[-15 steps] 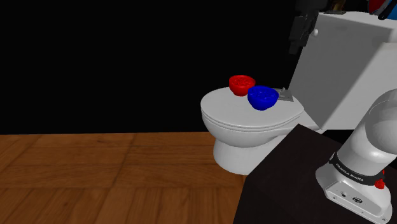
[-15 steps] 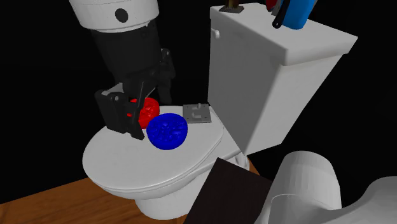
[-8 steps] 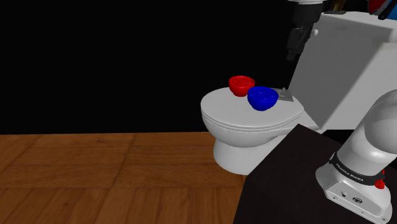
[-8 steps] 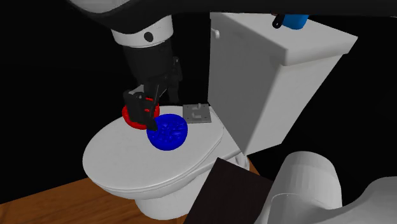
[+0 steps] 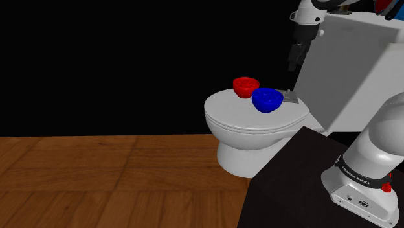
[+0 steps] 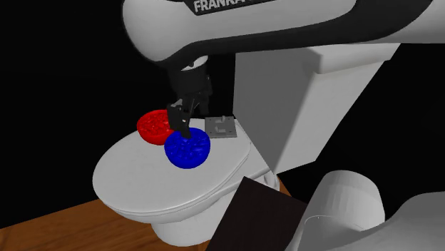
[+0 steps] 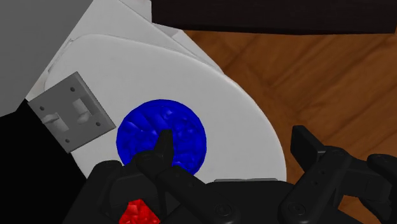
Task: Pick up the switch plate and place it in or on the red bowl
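A grey switch plate (image 5: pixel 289 97) (image 6: pixel 221 127) (image 7: pixel 70 113) lies flat at the back of the closed white toilet lid (image 5: pixel 239 116) (image 6: pixel 142 178), near the tank. The red bowl (image 5: pixel 246 86) (image 6: pixel 154 126) stands on the lid beside a blue bowl (image 5: pixel 267 99) (image 6: pixel 187 147) (image 7: pixel 162 137). My black gripper (image 5: pixel 293 61) (image 6: pixel 180 120) (image 7: pixel 234 143) hangs above the lid, open and empty, over the bowls and short of the plate. In the wrist view one finger overlaps the blue bowl, and a sliver of the red bowl (image 7: pixel 135 212) peeks out by the hand.
The white toilet tank (image 5: pixel 353 71) (image 6: pixel 285 107) rises right behind the plate, with blue and red items (image 5: pixel 388 8) on top. My dark stand (image 5: pixel 291 188) sits close to the toilet. A wooden floor (image 5: pixel 97 181) lies below, with a black area behind.
The gripper has swung from over the red bowl toward the switch plate and the tank, and has sunk a little. Bowls and plate have not moved.
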Controlling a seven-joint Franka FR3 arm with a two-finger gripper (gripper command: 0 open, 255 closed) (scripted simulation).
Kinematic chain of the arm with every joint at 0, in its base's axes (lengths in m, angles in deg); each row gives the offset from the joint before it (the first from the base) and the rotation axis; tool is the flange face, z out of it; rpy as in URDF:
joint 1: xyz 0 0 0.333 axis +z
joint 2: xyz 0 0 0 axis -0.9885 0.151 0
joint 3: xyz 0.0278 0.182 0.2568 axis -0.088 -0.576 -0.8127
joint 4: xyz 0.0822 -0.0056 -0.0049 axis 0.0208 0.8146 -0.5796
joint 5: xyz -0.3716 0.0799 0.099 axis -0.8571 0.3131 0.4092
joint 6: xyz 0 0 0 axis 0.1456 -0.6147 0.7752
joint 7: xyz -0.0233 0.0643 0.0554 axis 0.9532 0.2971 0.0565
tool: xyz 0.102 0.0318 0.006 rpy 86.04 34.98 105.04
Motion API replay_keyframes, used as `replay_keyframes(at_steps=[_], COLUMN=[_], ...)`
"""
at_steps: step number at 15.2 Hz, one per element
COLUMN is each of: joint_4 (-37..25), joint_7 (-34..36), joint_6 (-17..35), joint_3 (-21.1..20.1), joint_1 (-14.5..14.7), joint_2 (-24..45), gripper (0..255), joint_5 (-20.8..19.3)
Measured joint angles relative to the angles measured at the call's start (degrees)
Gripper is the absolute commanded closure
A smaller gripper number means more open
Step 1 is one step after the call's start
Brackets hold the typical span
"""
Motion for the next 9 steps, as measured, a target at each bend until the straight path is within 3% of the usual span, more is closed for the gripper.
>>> replay_keyframes(at_steps=[9], joint_4=[-0.23], joint_7=[-8.85], joint_6=[14.57], joint_3=[9.3], joint_1=[-2.46], joint_2=[13.75], gripper=[0], joint_5=[-1.83])
